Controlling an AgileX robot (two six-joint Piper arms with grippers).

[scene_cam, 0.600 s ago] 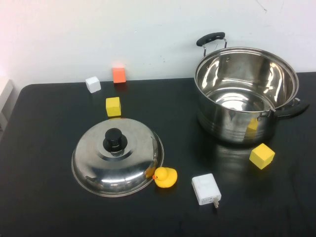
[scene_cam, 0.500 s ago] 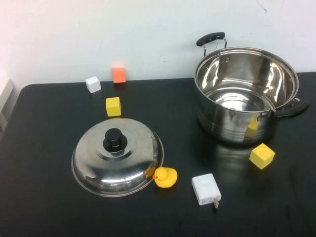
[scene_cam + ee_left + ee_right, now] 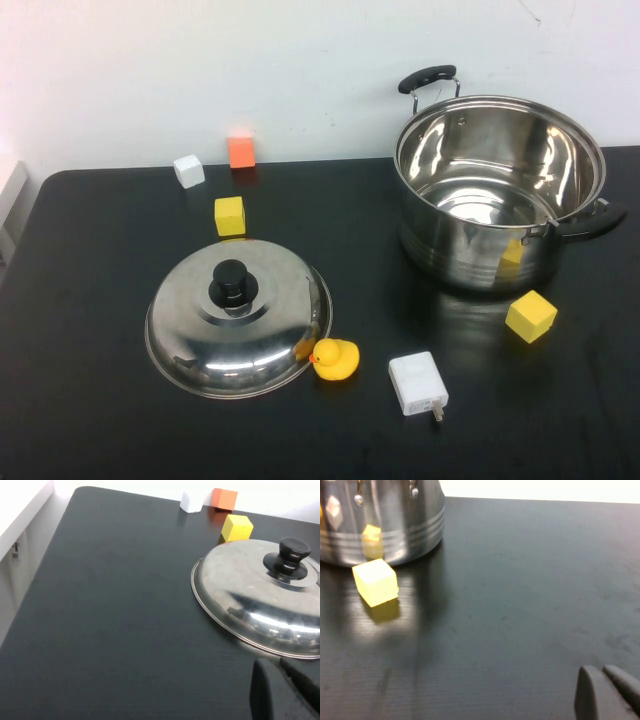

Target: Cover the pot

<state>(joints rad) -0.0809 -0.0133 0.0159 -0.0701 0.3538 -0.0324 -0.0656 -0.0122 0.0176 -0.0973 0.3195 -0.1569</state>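
Since the scene matches the earlier views, no step has begun. Pot (image 3: 500, 190) stands open at the worktop's (image 3: 100, 420) two o'clock; lid (image 3: 238, 318) lies at eight o'clock. Left pincer (image 3: 282, 687) sits clenched beside the lid; right pincer (image 3: 605, 692) clenched, away from the pot.

Your left gripper (image 3: 277, 687) is hovering low over the table (image 3: 125, 630), fingers pressed together; your right gripper (image 3: 602, 692) is doing likewise.

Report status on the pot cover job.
Left gripper shut, near lid. Right gripper shut, parked. Pot uncovered. Duck touches lid.
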